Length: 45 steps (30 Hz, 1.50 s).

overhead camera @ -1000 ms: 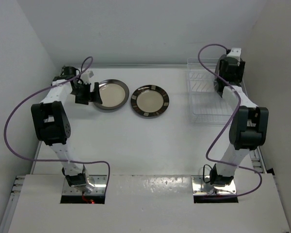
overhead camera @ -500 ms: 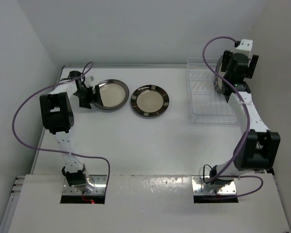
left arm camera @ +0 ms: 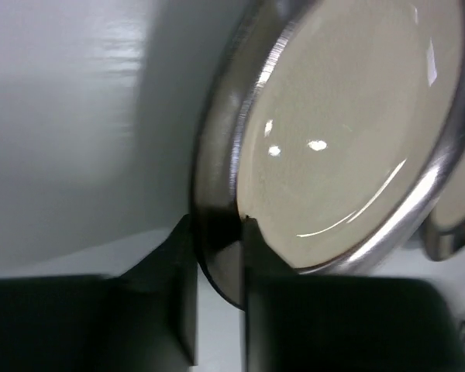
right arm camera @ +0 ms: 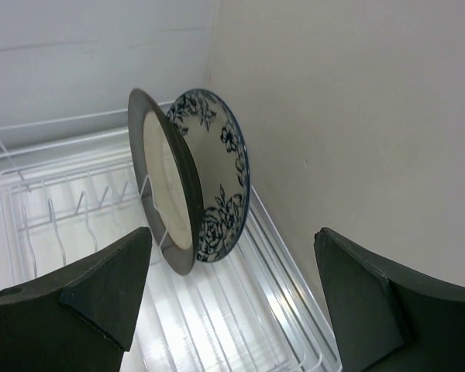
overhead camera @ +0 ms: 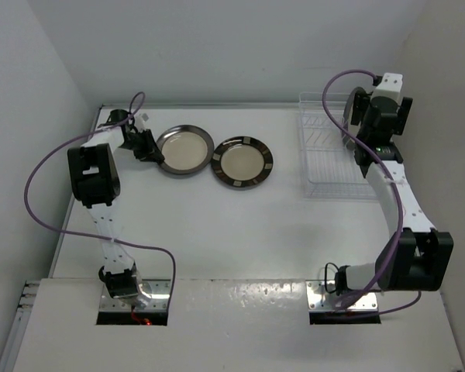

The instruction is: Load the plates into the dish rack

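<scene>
— How far along is it?
— Roughly half. Left of the dish rack, the patch-rimmed plate lies flat and untouched. Farther left, the left gripper is clamped on the metallic-rimmed plate.
— And inside the rack?
— A dark-rimmed plate and the floral plate stand upright. The right gripper faces them, spread wide and empty.

two upright plates close against the side wall, dish rack rows beside them free — bare tines only
</scene>
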Motion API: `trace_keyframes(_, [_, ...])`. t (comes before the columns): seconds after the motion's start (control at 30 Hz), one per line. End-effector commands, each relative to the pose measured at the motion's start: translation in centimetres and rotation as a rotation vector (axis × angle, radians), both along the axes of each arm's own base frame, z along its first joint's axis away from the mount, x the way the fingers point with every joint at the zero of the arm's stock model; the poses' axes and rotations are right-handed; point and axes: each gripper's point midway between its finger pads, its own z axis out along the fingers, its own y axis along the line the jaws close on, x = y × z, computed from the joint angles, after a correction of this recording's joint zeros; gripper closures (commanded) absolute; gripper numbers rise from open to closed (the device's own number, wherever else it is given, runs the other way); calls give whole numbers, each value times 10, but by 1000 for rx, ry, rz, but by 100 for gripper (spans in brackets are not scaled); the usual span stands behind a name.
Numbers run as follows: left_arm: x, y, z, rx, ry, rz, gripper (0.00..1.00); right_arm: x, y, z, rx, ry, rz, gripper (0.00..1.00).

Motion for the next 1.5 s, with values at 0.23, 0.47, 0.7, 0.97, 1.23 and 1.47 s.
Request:
trace_keyframes(0.23, [-5, 11, 0, -11, -1, 8, 100, -18, 13, 19, 24, -70, 23, 15])
trace_keyframes(0.47, [8, 4, 108, 117, -314, -181, 100, -6, 86, 5, 77, 9, 382, 15])
trace_keyframes(0.7, [-20, -24, 224, 174, -624, -413, 100, -25, 254, -35, 276, 197, 1083, 11])
trace_keyframes(0.97, [-86, -103, 254, 50, -661, -800, 100, -19, 360, -48, 356, 165, 1384, 11])
trace_keyframes(1.23, [-112, -138, 275, -71, -706, -883, 100, -26, 421, -41, 588, 151, 1592, 11])
trace_keyframes(1.47, [-129, -158, 283, -109, -732, -953, 100, -25, 428, -72, 587, 205, 1545, 12])
